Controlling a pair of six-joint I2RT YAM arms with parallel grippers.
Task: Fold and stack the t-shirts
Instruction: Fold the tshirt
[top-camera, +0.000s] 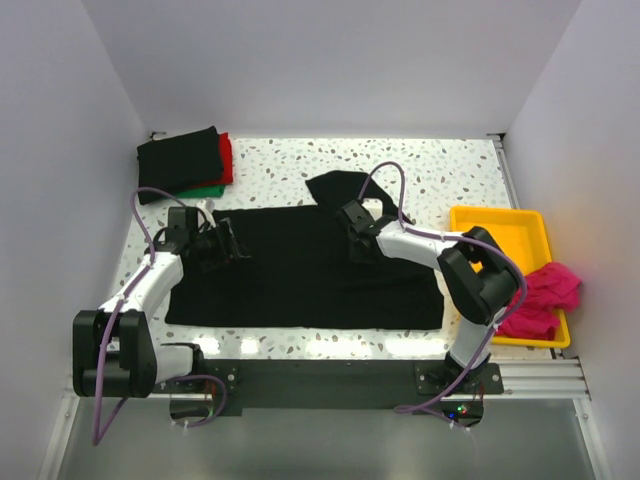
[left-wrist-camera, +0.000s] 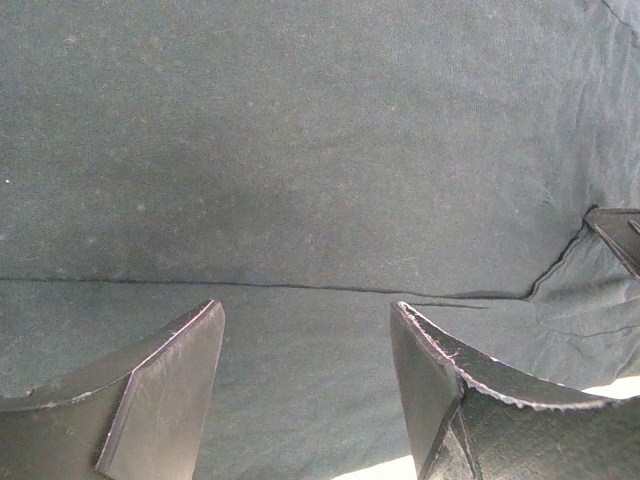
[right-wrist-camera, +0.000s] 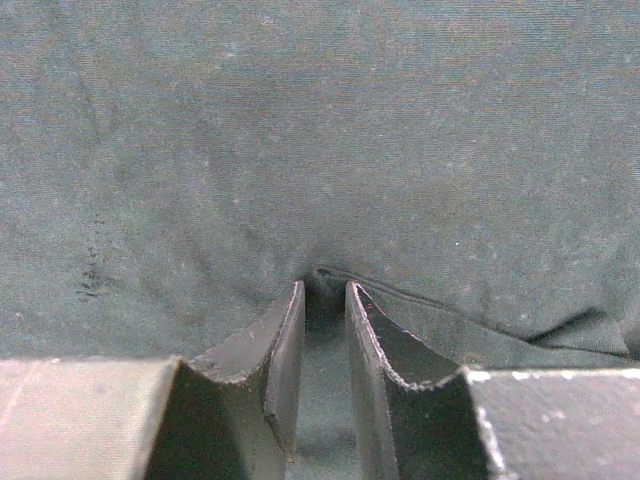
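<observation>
Speckled table (top-camera: 290, 160) is bearing a black t-shirt (top-camera: 300, 285); right tool (right-wrist-camera: 322, 290) is pinching it, left tool (left-wrist-camera: 306, 304) spread; likely lifting over next.

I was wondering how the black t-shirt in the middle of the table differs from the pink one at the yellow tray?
The black t-shirt lies spread out; the pink t-shirt is crumpled. The black t-shirt rests on the table; the pink t-shirt sits in the yellow tray, spilling over its right edge. Both are plain single-coloured cloth.
</observation>
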